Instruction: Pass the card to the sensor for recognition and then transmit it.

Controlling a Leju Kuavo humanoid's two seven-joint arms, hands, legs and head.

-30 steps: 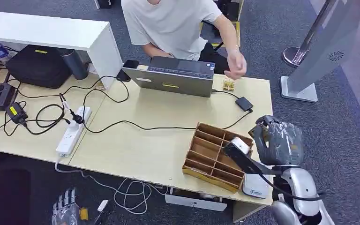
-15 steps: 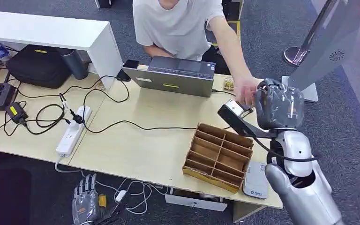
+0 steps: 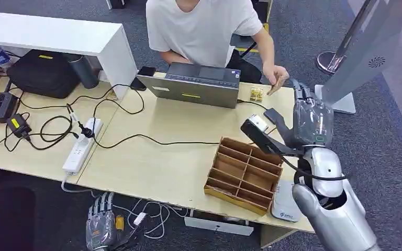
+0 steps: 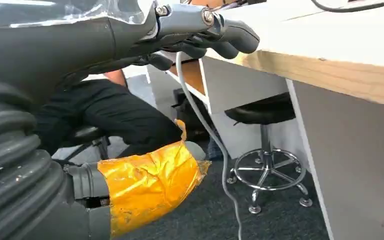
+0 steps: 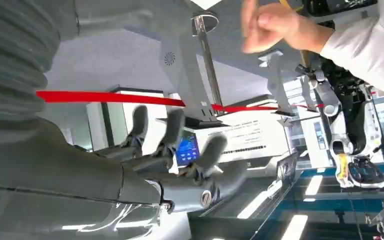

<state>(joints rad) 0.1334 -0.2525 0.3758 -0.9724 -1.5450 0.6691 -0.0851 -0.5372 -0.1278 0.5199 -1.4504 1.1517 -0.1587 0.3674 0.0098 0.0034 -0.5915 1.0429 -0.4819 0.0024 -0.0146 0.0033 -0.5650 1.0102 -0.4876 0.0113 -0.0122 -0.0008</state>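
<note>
Presently on hand, item by item.

1. Right hand [image 3: 312, 119]: raised over the far right corner of the desk [image 3: 157, 157], palm down, fingers apart. The right wrist view shows nothing between them.
2. Left hand [image 3: 100, 230]: hanging low below the near edge of the desk, fingers loosely spread, holding nothing.
3. Card: I cannot make it out. A person's hand [image 3: 275, 78] hovers just beyond my right fingertips with its fingers pinched together. It may hold the card, but that is too small to tell.
4. Small black unit [image 3: 272, 115]: on a cable, flat on the desk just left of my right hand. I take it for the laptop's power adapter.
5. Divided box [image 3: 243, 175]: wooden, on the near right of the desk. Its compartments show no card that I can see.
6. White device [image 3: 284, 205]: flat at the near right edge, beside the box.
7. Laptop [image 3: 196, 86]: at the far edge, in front of the person.

Step in hand, as I judge it: the tail of the handover, with my right hand bare and the person's hand close by.

Next move calls for lowering my right arm towards the box, clear of the cable and the black unit. The fingers must be kept apart, ready to take up another card.
</note>
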